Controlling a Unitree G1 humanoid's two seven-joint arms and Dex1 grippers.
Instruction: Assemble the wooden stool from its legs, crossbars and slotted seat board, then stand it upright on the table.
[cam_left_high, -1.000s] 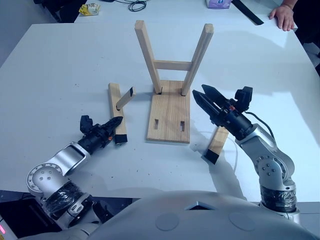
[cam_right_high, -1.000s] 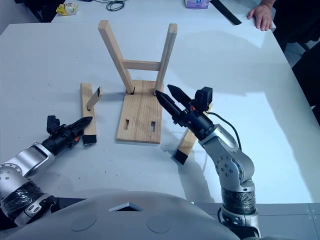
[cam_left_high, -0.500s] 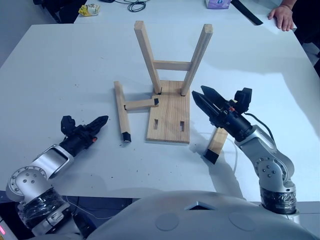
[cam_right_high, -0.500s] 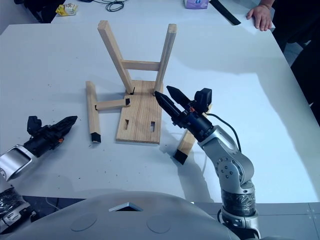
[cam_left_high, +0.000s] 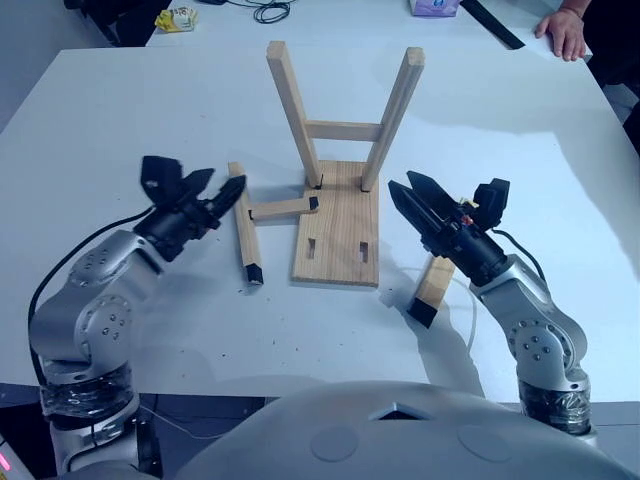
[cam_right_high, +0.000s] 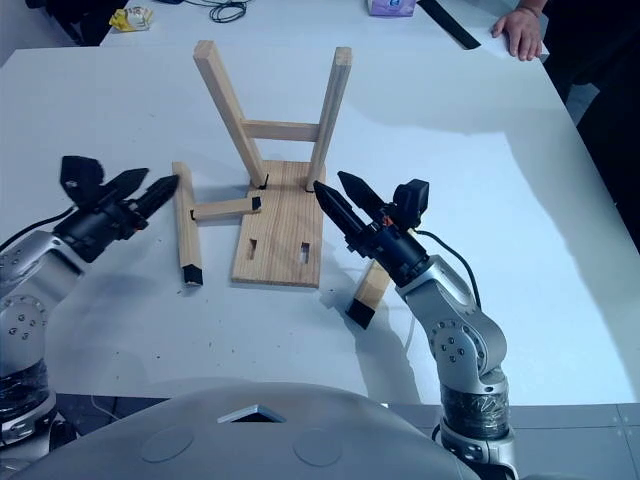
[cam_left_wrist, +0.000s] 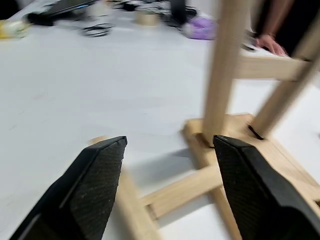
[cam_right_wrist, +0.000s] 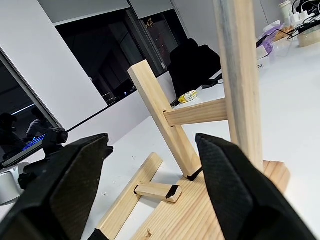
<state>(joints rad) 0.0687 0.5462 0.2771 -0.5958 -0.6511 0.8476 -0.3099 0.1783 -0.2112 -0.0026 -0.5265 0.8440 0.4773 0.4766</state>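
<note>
The slotted seat board (cam_left_high: 338, 228) lies flat mid-table. Two legs joined by a crossbar (cam_left_high: 345, 128) stand upright in its far slots. A loose leg (cam_left_high: 243, 222) with a short crossbar (cam_left_high: 283, 208) lies flat just left of the board, the crossbar pointing at the board. My left gripper (cam_left_high: 222, 181) hovers open just left of that leg's far end, holding nothing; the left wrist view looks between its fingers (cam_left_wrist: 95, 185) at the crossbar (cam_left_wrist: 182, 190). My right gripper (cam_left_high: 402, 183) is open and empty at the board's right edge. Another leg (cam_left_high: 432, 287) lies under my right arm.
A person's hand (cam_left_high: 568, 30) rests at the far right corner. A purple box (cam_left_high: 436, 7), a black strap (cam_left_high: 495, 22), a yellow item (cam_left_high: 180, 17) and cables lie along the far edge. A white cable (cam_left_high: 468, 310) runs beside my right arm.
The loose leg tipped over, so its crossbar now lies flat toward the board. My left gripper drew back from it, then rose and moved up beside its far end. The right arm barely moved.
</note>
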